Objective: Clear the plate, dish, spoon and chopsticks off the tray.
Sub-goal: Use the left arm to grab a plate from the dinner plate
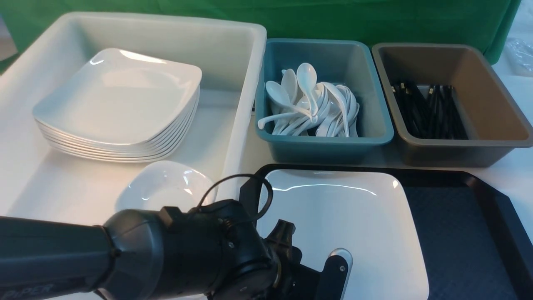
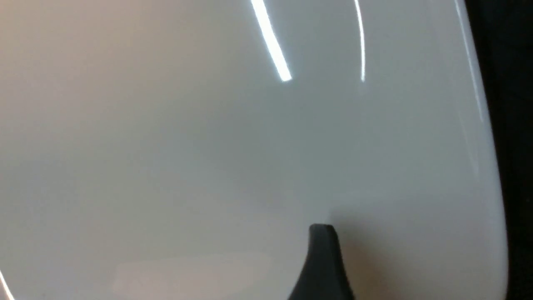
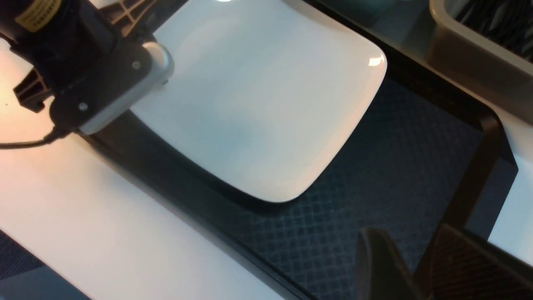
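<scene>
The plate [image 1: 345, 225] lay on the tray [image 1: 458, 233], with the left pincer [image 1: 335, 268] at its near-left rim (clamped or not, I could not tell). The glossy rim probably needed a firm pinch and a level lift over the white bin [image 1: 245, 125] wall onto the stacked plates [image 1: 120, 100].

The plate [image 1: 345, 216] has a smooth, glossy white surface, glaze-like, carrying sharp streaks of reflected light (seen closest in the left wrist view). The tray [image 1: 458, 241] is black plastic with a semi-gloss raised rim and a floor roughened by a fine diamond pattern. The dish [image 1: 164, 187] has the same smooth glossy white finish. The white bin [image 1: 245, 83], teal bin [image 1: 325, 152] and brown bin [image 1: 458, 156] are smooth plastic with a dull satin sheen. The backdrop [image 1: 333, 16] is matt green cloth. The left arm [image 1: 54, 250] has a matt black casing. The table [image 1: 516, 171] is smooth, matt white.
</scene>
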Tool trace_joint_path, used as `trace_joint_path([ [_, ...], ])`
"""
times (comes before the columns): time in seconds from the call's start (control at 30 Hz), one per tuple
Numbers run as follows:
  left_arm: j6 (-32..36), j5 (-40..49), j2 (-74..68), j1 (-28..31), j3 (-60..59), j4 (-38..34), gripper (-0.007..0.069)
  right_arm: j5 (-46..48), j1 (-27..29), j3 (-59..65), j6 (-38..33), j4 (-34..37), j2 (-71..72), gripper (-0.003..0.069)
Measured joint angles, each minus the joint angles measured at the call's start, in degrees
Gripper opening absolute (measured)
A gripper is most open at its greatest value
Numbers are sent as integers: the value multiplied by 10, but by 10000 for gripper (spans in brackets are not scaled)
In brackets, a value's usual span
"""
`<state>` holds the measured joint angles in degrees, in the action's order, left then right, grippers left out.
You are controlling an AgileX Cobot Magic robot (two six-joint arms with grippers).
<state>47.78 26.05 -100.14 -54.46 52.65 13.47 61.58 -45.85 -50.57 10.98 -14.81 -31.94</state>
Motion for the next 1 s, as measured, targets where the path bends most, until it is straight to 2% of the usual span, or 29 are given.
trace_joint_path([
  [0.1,-14,-3,-1,0,0,1,411,0,0,0,0,0,0,235],
  [0.17,-43,-4,-2,0,0,3,350,0,0,0,0,0,0,235],
  [0.23,-60,-5,-4,0,0,6,251,-1,0,0,0,0,0,235],
  [0.33,-61,-22,-4,-4,1,15,187,-2,0,0,0,0,0,235],
  [0.53,-67,-2,19,-34,1,-10,179,-4,0,-1,0,-2,0,235],
  [0.8,-94,58,150,-112,11,-29,33,-16,0,-59,2,-12,1,235],
  [1.0,-105,93,231,-125,27,-44,27,-30,0,-93,17,-46,1,235],
])
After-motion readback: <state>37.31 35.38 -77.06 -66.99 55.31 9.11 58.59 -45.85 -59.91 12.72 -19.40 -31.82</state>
